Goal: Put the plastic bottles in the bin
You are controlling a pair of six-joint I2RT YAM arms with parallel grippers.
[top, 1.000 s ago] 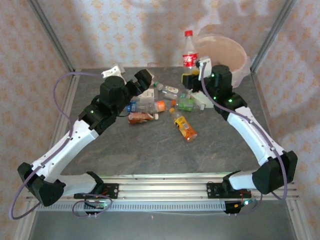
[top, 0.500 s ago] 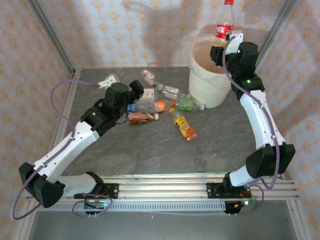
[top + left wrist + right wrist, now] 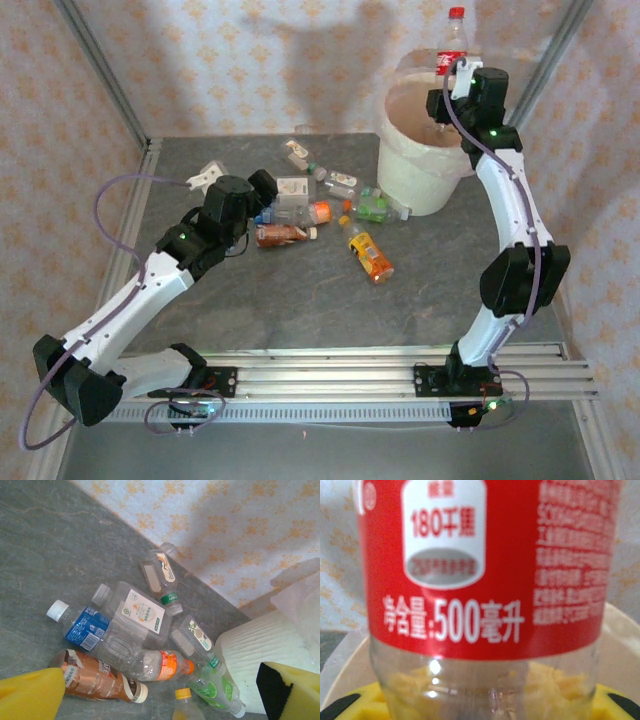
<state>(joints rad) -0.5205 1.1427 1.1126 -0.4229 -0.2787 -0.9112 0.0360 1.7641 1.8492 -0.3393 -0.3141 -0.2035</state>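
The right gripper [image 3: 447, 98] is clamped on the lower body of a red-labelled cola bottle [image 3: 452, 50] and holds it upright, cap uppermost, over the mouth of the bin [image 3: 415, 185]. The bin stands at the far right corner of the worktop [image 3: 300, 310], with a pale bag folded over its rim. In the right wrist view the red label stands close before the lens, with the bin's pale interior behind it. The bottle therefore appears to sit within the line of the rim, placed so that parting the jaws should drop it straight in. That release is judged to be the step in hand. The left gripper [image 3: 161, 677] hovers with its yellow pads [image 3: 30, 695] wide apart and nothing between them, above the bottles yet to be cleared. These lie on their sides in a loose cluster toward the middle of the worktop's far edge, just left of the bin. They include a blue-labelled bottle [image 3: 82, 627], a brown-labelled bottle [image 3: 95, 680], an orange-labelled bottle [image 3: 160, 662] and a green-labelled bottle [image 3: 212, 687], the last of which lies nearest the bin wall. A yellow-capped bottle [image 3: 368, 252] lies slightly apart, nearer the worktop's centre. The open stance over the pile suggests readiness to pick next. The tangled, touching bottles may shift when one is lifted.
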